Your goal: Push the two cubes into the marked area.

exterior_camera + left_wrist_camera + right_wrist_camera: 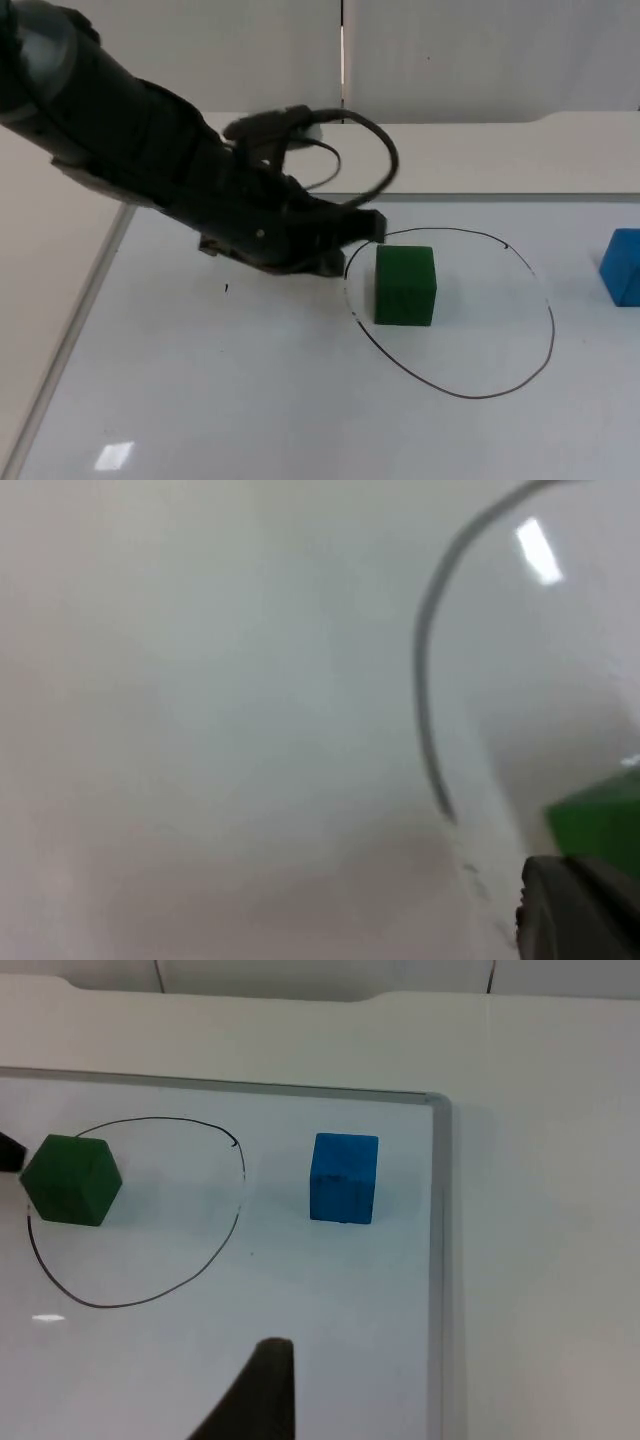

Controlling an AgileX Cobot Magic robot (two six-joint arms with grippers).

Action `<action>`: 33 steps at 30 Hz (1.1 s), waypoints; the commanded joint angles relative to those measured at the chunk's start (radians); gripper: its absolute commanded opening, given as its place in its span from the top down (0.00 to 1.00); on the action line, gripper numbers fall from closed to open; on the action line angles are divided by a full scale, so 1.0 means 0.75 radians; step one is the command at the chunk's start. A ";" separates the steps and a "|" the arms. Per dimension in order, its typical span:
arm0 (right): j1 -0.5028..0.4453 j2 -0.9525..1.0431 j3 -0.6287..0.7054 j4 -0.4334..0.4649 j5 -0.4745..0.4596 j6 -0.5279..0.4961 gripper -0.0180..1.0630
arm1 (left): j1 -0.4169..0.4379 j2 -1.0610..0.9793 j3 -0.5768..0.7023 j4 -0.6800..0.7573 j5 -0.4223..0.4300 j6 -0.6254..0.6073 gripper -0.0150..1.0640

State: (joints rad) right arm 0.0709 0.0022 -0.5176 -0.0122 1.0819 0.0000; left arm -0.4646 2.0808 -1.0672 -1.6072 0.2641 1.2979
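Note:
A green cube (405, 285) sits just inside the left part of the marked area, a thin black hand-drawn ring (480, 395) on the whiteboard. My left gripper (360, 240) reaches in from the left and stands right beside the cube's left face, at the ring's line. The left wrist view shows the green cube (600, 820) close ahead and the ring's line (425, 680). A blue cube (625, 265) stands outside the ring at the far right. In the right wrist view my right gripper (262, 1390) hangs back from the blue cube (343, 1178), the green cube (70, 1180) and the ring (130, 1305); this arm waits.
The whiteboard's metal frame (437, 1260) runs close to the right of the blue cube. Its left frame edge (80, 330) runs diagonally under the left arm. A grey partition wall (480, 60) closes the back.

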 commanded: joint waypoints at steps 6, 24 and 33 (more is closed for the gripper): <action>-0.008 -0.003 0.004 -0.002 -0.004 0.000 0.01 | 0.156 -0.213 -0.004 0.522 0.027 -0.402 0.99; -0.008 -0.003 0.004 -0.002 -0.004 0.000 0.01 | 0.186 -0.802 -0.004 1.213 0.171 -0.905 0.99; -0.008 -0.003 0.004 -0.002 -0.004 0.000 0.01 | 0.186 -1.097 0.089 1.354 0.240 -0.960 0.99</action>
State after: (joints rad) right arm 0.0709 0.0022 -0.5176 -0.0122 1.0819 0.0000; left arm -0.3264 1.2782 -1.0096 -0.6149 0.4307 0.5894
